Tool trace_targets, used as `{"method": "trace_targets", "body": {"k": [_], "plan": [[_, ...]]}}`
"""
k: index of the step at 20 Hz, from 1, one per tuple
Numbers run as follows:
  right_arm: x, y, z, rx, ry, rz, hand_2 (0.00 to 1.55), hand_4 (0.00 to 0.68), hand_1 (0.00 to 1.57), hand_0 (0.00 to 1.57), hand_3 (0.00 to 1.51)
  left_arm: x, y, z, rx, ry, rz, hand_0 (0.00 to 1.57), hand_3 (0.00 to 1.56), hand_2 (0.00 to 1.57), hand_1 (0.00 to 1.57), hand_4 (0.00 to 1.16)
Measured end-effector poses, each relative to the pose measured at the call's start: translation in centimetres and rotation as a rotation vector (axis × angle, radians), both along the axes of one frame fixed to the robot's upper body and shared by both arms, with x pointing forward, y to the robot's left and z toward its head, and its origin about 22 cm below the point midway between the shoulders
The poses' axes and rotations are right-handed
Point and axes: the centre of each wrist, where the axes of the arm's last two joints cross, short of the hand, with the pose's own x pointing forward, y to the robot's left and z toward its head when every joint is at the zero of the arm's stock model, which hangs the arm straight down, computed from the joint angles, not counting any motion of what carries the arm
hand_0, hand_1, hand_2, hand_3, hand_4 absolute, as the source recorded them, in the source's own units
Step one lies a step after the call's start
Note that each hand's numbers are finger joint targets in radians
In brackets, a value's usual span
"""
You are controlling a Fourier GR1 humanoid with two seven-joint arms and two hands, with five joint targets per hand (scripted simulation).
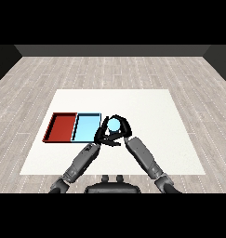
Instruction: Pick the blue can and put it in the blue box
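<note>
Now we see the blue can point(114, 124) near the middle of the frame, held up in our right hand point(122, 128), whose fingers curl round it. Our left hand point(103, 135) sits just beside it, at the can's lower left; we cannot tell if its fingers hold anything. The blue box point(82, 125) lies just to the left of the can in the frame, on the white surface point(147, 116), with the red box point(52, 126) further left. So we think the can must go a short way left, then down. The can looks upright, but the hands hide most of it.
</note>
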Motion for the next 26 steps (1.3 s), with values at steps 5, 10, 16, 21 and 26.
{"method": "trace_targets", "body": {"k": [5, 10, 16, 21, 26], "plan": [[-0.7, 1.0, 0.1, 0.002, 0.005, 0.018, 1.44, 0.625, 1.41, 1.41, 1.39, 0.1, 0.0, 0.3, 0.011, 0.002, -0.008, 0.00, 0.00, 0.00, 0.00, 0.00], [-1.2, 1.7, 0.3, -0.028, -0.006, 0.034, 1.41, 0.613, 1.25, 1.25, 1.40, 0.0, -1.0, 0.3, 0.010, -0.014, -0.012, 0.00, 0.00, 0.00, 0.00, 0.28], [-1.4, 2.4, 0.4, -0.043, -0.013, 0.059, 1.47, 0.596, 1.47, 1.47, 1.40, 0.7, -0.6, 0.5, 0.192, -0.070, 0.060, 0.32, 0.17, 0.52, 0.32, 0.00], [-1.3, 2.8, 0.2, -0.056, -0.028, 0.062, 1.46, 0.590, 1.45, 1.45, 1.39, 1.0, 0.2, 0.5, 0.354, -0.128, 0.086, 0.00, 0.00, 0.00, 0.00, 0.43], [-1.6, 3.8, 0.5, -0.055, -0.026, 0.079, 1.45, 0.604, 1.44, 1.44, 1.39, 0.2, 0.5, 0.0, 0.239, -0.119, 0.154, 0.95, 0.85, 0.97, 0.95, 0.69]]}}
